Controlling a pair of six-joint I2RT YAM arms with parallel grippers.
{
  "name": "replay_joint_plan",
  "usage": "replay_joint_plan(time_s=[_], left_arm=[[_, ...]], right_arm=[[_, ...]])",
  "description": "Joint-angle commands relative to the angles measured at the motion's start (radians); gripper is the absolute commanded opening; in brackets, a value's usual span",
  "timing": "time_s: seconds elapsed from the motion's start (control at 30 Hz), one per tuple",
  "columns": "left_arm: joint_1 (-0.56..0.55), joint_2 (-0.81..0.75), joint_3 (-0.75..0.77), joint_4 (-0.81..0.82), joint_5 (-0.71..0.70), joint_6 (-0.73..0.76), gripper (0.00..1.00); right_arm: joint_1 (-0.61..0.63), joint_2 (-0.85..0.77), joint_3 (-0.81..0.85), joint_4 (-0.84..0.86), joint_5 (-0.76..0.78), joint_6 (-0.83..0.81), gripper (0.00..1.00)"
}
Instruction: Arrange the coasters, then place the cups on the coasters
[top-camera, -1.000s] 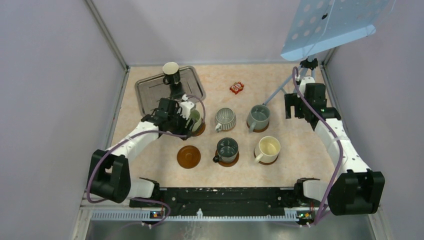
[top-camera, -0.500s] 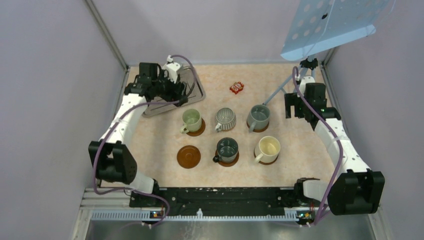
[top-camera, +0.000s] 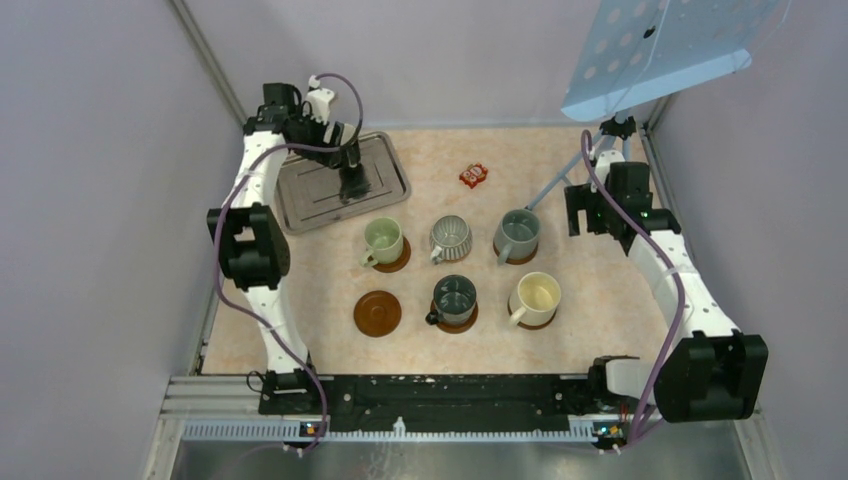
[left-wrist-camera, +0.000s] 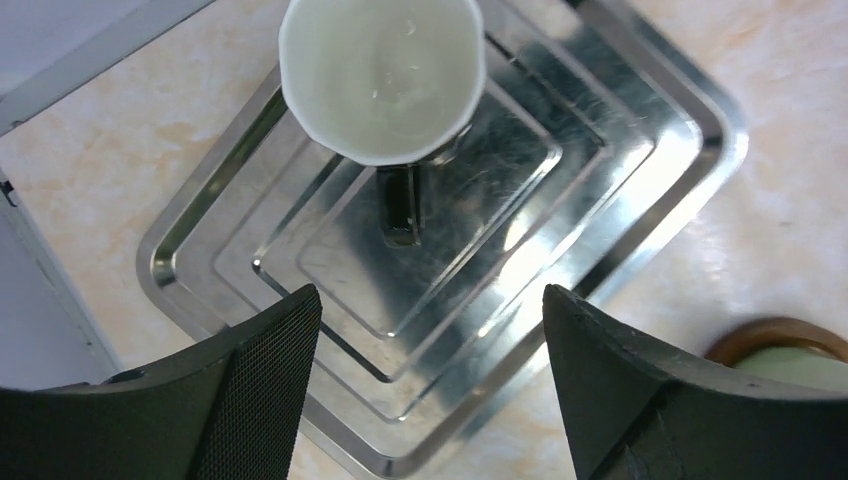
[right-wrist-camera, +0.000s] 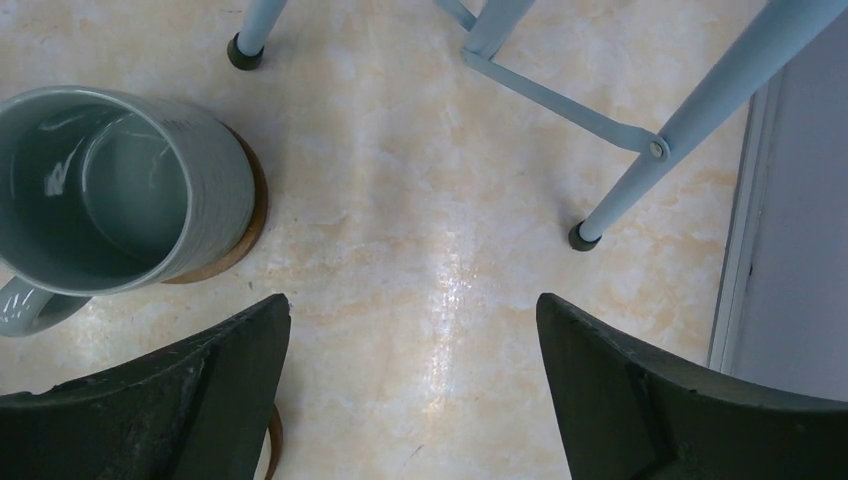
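Observation:
Five cups stand on coasters in two rows: pale green (top-camera: 383, 238), ribbed grey (top-camera: 450, 237), grey-blue (top-camera: 517, 235), dark grey-green (top-camera: 455, 296) and cream (top-camera: 537, 296). One dark coaster (top-camera: 377, 312) lies bare at the front left. The black cup with a white inside (left-wrist-camera: 382, 75) stands on the metal tray (left-wrist-camera: 640, 130), handle towards my left gripper (left-wrist-camera: 430, 300). That gripper hovers open over the tray, short of the cup, and mostly hides it in the top view. My right gripper (right-wrist-camera: 413, 305) is open over bare table, right of the grey-blue cup (right-wrist-camera: 110, 190).
The tray (top-camera: 300, 195) sits at the back left, close to the wall. A small red packet (top-camera: 473, 176) lies at the back centre. A light blue stand's legs (right-wrist-camera: 560, 90) and its perforated panel (top-camera: 670, 50) occupy the back right corner.
My left gripper has left the pale green cup on its coaster and swung back to the tray, over the black cup. The right arm has barely moved.

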Motion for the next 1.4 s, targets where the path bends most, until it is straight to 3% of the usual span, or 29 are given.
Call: replay_joint_plan(time_s=[0.0,0.37,0.8,0.97,1.2,1.37], left_arm=[[-0.002,0.096,0.103,-0.047,-0.114,0.095,0.85],[-0.003,0.240,0.173,0.045,-0.092,0.097,0.77],[-0.005,0.362,0.277,0.058,-0.076,0.108,0.54],[-0.005,0.358,0.278,0.079,-0.055,0.104,0.40],[-0.002,0.320,0.244,0.142,-0.057,0.050,0.02],[0.011,0.242,0.171,0.222,-0.014,-0.018,0.00]], right_arm=[[-0.006,0.006,0.075,-0.019,-0.083,-0.042,0.92],[-0.006,0.034,0.126,-0.061,-0.164,-0.088,0.93],[-0.006,0.045,0.141,-0.064,-0.134,-0.091,0.92],[-0.006,0.043,0.133,-0.062,-0.130,-0.088,0.91],[-0.005,0.037,0.131,-0.060,-0.130,-0.087,0.91],[-0.006,0.033,0.129,-0.056,-0.130,-0.084,0.91]])
